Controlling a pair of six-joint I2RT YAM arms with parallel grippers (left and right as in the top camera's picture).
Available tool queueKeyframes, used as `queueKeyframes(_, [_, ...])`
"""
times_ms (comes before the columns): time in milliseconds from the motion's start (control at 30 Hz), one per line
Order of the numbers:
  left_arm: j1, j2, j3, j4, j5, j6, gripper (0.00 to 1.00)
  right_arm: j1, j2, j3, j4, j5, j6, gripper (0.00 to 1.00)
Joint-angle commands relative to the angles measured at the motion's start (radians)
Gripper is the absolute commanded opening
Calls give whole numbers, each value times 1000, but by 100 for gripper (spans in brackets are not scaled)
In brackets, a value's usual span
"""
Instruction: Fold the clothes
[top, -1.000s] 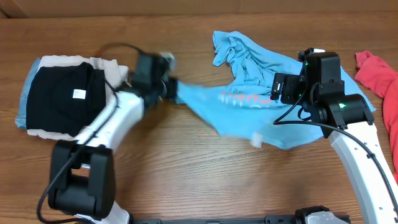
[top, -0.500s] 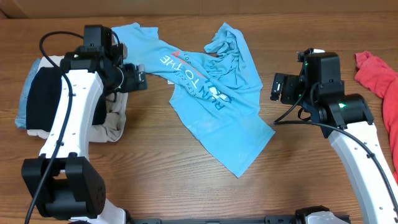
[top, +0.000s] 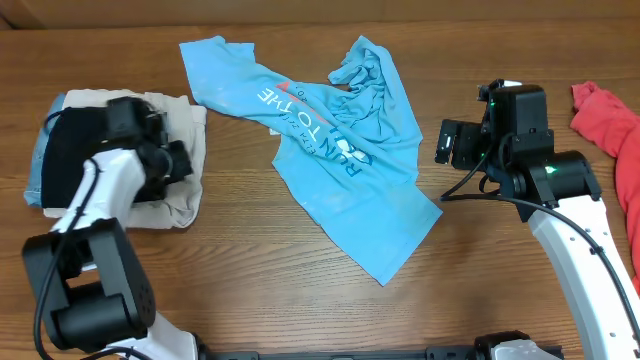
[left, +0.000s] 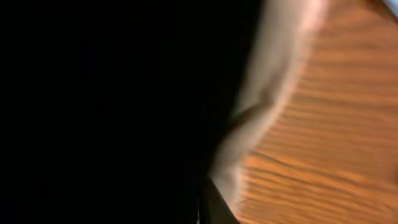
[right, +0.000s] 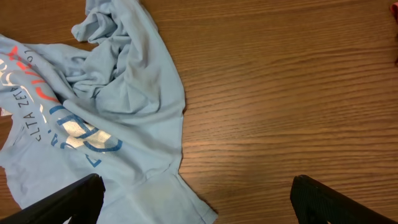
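Observation:
The clothes, a sky-blue T-shirt (top: 330, 130) with coral and white lettering, lie spread and rumpled across the middle of the table, with one sleeve bunched at the back. The shirt's right part (right: 124, 106) fills the left half of the right wrist view. My right gripper (top: 447, 143) hovers open just right of the shirt and holds nothing; in its own wrist view the right gripper (right: 196, 190) spans the shirt's hem and bare wood. My left gripper (top: 175, 160) is shut over the folded pile at the left, apart from the shirt. Its wrist view is blurred and mostly dark.
A folded black garment (top: 80, 160) lies on a beige one (top: 185, 120) at the left, the beige edge (left: 280, 74) showing beside wood in the left wrist view. A coral-red garment (top: 610, 115) lies at the right edge.
The left gripper let go of the shirt, which now lies spread toward the back left. The left arm then swung down over the folded pile and shut. The right arm has not moved.

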Motion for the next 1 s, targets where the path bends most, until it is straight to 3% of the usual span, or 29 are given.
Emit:
queueKeyframes(0, [122,26,28,18,97,53,4,-5,-6,20,2,7,3,100])
queueKeyframes(100, [163,26,82,5,147,68,4,-5,-6,20,2,7,3,100])
queueKeyframes(233, [182,26,209,-85,-110,16,10,-5,-6,20,-24,8,3,100])
queueKeyframes(267, [184,26,252,-124,-112,14,11,-5,-6,20,-34,7,3,100])
queueKeyframes(333, [182,26,290,-161,-62,15,14,-5,-6,20,-37,7,3,100])
queueKeyframes(400, [171,26,311,-190,49,23,23,-5,-6,20,-37,8,3,100])
queueKeyframes(500, [129,25,325,-230,388,85,36,-5,-6,20,-43,49,3,100])
queueKeyframes(533, [92,25,325,-257,491,117,41,-7,-6,20,-49,79,3,100])
queueKeyframes(567, [74,25,325,-270,501,117,43,-8,-6,20,-54,92,3,100])
queueKeyframes(767, [-148,26,324,-336,448,137,61,-67,-6,20,-82,107,65,100])
queueKeyframes(867, [-291,27,313,-321,428,-4,66,-159,-6,20,-85,47,81,100])
queueKeyframes(967, [-428,34,280,-254,420,-145,65,-212,-3,20,-108,13,82,100])
